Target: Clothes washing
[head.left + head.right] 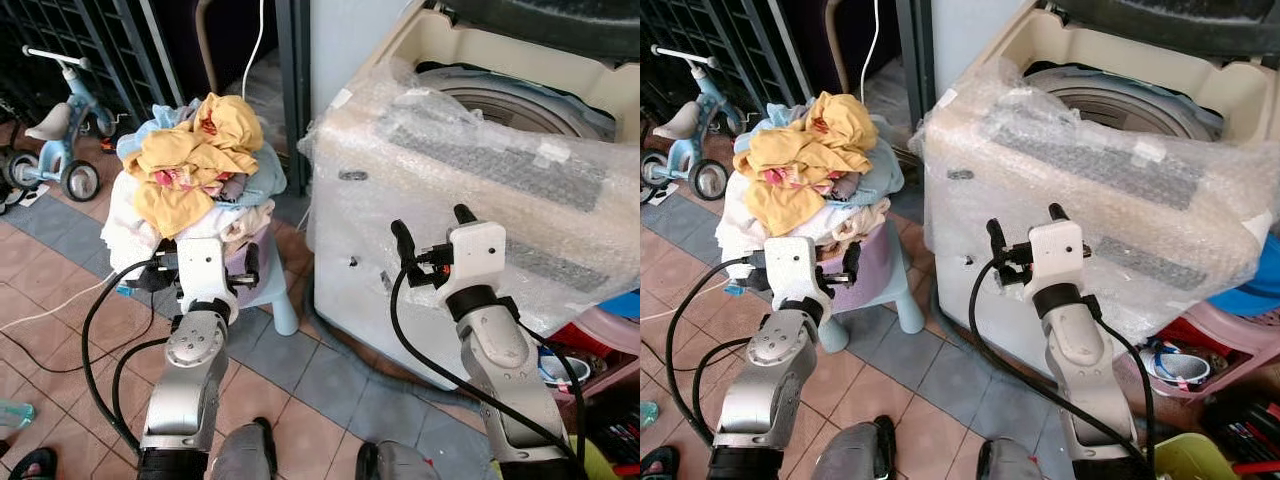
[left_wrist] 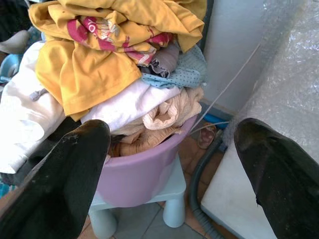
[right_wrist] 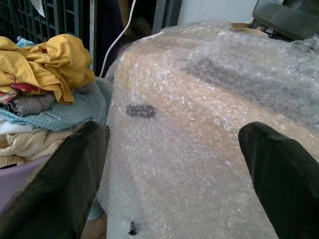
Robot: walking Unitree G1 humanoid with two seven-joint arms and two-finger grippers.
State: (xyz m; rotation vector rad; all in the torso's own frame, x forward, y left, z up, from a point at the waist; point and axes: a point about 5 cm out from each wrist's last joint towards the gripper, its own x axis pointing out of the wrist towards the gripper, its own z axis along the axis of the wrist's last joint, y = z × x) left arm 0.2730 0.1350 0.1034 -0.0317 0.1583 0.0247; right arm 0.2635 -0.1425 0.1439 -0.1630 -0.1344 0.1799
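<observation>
Tiled floor point(image 1: 330, 400) of terracotta squares crossed by grey-blue bands, lit by daylight. At ten o'clock, a light-blue child's tricycle point(image 1: 60, 130) stands before a dark metal grille point(image 1: 90, 40). At twelve o'clock, a pale wall panel point(image 1: 350, 40) with a white cable point(image 1: 255, 45) hanging beside it. At four o'clock, a pink basin point(image 1: 610, 335) and a red crate point(image 1: 575, 345) sit on the floor.
</observation>
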